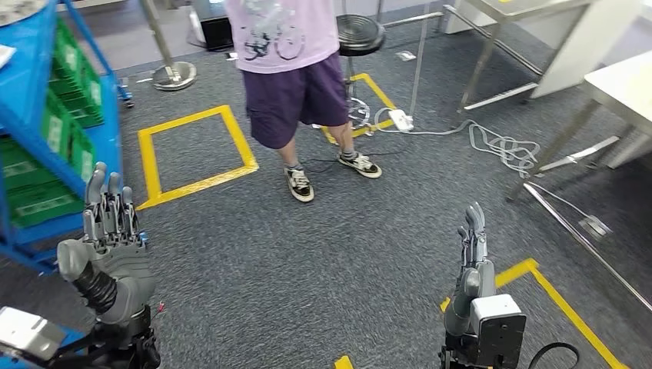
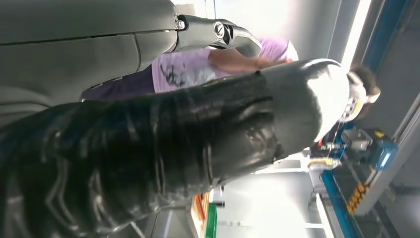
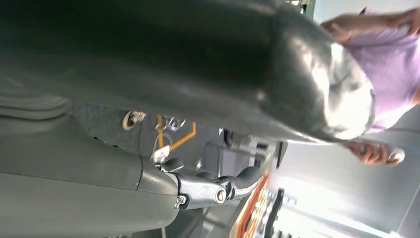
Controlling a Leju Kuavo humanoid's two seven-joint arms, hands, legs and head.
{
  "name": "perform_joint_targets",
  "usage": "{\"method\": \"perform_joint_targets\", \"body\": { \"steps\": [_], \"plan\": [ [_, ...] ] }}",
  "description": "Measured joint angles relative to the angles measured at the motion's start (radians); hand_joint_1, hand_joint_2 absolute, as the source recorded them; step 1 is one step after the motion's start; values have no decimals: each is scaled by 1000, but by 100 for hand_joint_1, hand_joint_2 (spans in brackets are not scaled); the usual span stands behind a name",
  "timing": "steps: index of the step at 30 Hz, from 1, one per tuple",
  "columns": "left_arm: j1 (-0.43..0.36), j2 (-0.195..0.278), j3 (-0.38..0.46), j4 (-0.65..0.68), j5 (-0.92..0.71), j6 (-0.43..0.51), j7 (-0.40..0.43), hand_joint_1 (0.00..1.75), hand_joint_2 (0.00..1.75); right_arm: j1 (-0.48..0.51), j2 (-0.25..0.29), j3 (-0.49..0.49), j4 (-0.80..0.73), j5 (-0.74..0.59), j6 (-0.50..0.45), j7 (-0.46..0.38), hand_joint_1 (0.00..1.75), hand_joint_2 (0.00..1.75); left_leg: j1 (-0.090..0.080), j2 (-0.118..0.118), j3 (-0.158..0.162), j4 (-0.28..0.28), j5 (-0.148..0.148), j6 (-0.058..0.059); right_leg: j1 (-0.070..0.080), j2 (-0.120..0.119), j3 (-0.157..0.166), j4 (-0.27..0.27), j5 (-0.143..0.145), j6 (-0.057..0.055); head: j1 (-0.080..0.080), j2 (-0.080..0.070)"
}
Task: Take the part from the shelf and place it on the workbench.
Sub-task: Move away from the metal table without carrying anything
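Beside shelf (image 1: 54,138) — both hands empty, fingers upward.

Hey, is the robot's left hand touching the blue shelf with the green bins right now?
Apart. In the head view, the left hand's raised fingers show in front of the blue shelf.

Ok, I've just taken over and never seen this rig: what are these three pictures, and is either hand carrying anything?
The wide picture is the robot's head view, looking down at grey carpet. Its left hand and right hand are raised with fingers straight, and hold nothing. At the left stands the blue shelf with green bins; a person stands ahead beside a yellow floor square. A table is at the right. The other two pictures come from cameras at the wrists, turned sideways: the big dark shape is each hand's own thumb.
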Motion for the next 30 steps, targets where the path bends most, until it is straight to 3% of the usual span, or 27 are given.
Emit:
{"method": "perform_joint_targets", "body": {
  "steps": [2, 4, 6, 8, 10, 11, 12, 13, 15, 17, 19, 21, 22, 24, 26, 27, 28, 30],
  "plan": [
    [0, 0, 0, 0, 0, 0, 0, 0, 0, -1, 0, 0, 0, 1, 0, 3, 0, 0, 5, -22, -10, 1, 5, -12, 1, 30, 28, -56, 8, -7, 2, 0],
    [1, 0, 0, 0, 0, 0, 0, 0, 0, -2, 0, 0, 0, 2, 0, 6, 0, 0, 11, -37, -22, -1, 12, -28, 4, 10, 37, -65, 13, -16, 4, 0],
    [2, 0, 0, 0, 0, 0, 0, 0, 0, -4, 0, 0, 1, 4, 0, 9, 0, 0, 8, 6, -43, 29, -5, -35, 2, -15, 43, -78, 21, -28, -1, 0],
    [1, 0, 0, 0, 0, 0, 0, 0, 0, -4, 0, 1, 1, 6, 0, 13, 0, 0, 4, 74, -95, 134, -60, -39, 4, -42, 46, -85, 24, -35, -14, 0],
    [1, 0, 0, 1, 1, 0, 2, 0, 0, -1, 0, 1, 2, 8, 0, 16, 0, 0, 5, 98, -151, 252, -106, -44, 8, -70, 44, -85, 24, -38, -25, 0],
    [1, 0, 0, 2, 1, 0, 2, 0, 0, 0, 0, 1, 3, 9, 0, 17, 0, 0, 5, 101, -159, 273, -107, -45, 9, -84, 44, -84, 23, -38, -29, 0],
    [1, 0, 0, 3, 1, 0, 3, 0, 0, 0, 0, 2, 4, 9, 0, 17, 0, 0, 5, 105, -146, 256, -92, -45, 10, -98, 43, -84, 22, -37, -33, 0],
    [1, 0, 0, 3, 1, 0, 3, 0, 0, -1, 0, 3, 5, 10, 0, 18, 0, 0, 5, 112, -113, 202, -67, -44, 10, -111, 44, -83, 21, -35, -38, 0],
    [0, 0, 0, 3, 1, -1, 3, 0, 0, -1, 0, 4, 6, 11, 0, 19, 0, 0, -1, 154, -28, 64, -30, -36, 14, -133, 45, -79, 17, -28, -46, 0],
    [-1, 0, 0, 2, 1, -1, 4, 0, 0, -2, 0, 4, 6, 11, 0, 21, 0, 0, -8, 176, 15, -3, -23, -24, 18, -150, 46, -76, 13, -17, -48, 0],
    [0, 0, 0, 2, 1, -2, 4, 0, 0, -4, 0, 5, 6, 12, 0, 21, 0, 0, -11, 154, 15, -7, -18, -11, 18, -169, 47, -76, 12, -6, -46, 0],
    [0, 0, 0, 1, 1, -2, 5, 0, 0, -7, 0, 6, 6, 12, 0, 21, 0, 0, -7, 131, 16, -13, -11, -1, 14, -147, 34, -52, -9, 5, -43, 0],
    [-1, 0, 0, 1, 1, -3, 5, 0, 0, -8, 0, 6, 6, 12, 0, 22, 0, 0, -4, 119, 17, -16, -8, 4, 12, -123, 16, -12, -33, 10, -39, 0],
    [-2, 0, 0, 1, 2, -4, 5, 0, 0, -7, 0, 7, 6, 12, 0, 22, 0, 0, -3, 95, 14, -16, -6, 9, 8, -76, -44, 121, -95, 14, -28, 0],
    [-1, 0, 0, 2, 2, -4, 6, 0, 0, -5, -1, 8, 8, 12, 0, 23, 0, 0, -4, 66, 10, -13, -5, 11, 8, -62, -90, 215, -119, 14, -20, 0],
    [-1, 0, 0, 2, 2, -4, 6, 0, 0, -6, -2, 8, 8, 12, 0, 24, 0, 0, -5, 50, 9, -10, -5, 11, 9, -60, -89, 208, -104, 12, -17, 0],
    [-1, 0, 0, 2, 2, -4, 6, 0, 0, -6, -2, 8, 9, 12, 0, 25, 0, 0, -5, 35, 8, -7, -5, 11, 9, -54, -69, 163, -72, 9, -13, 0],
    [-1, 0, 0, 2, 2, -4, 6, 0, 0, -8, -3, 10, 9, 12, 0, 26, 0, 0, -5, 8, 6, -3, -4, 8, 7, -14, -8, 26, -12, -2, -7, 0]
  ]
}}
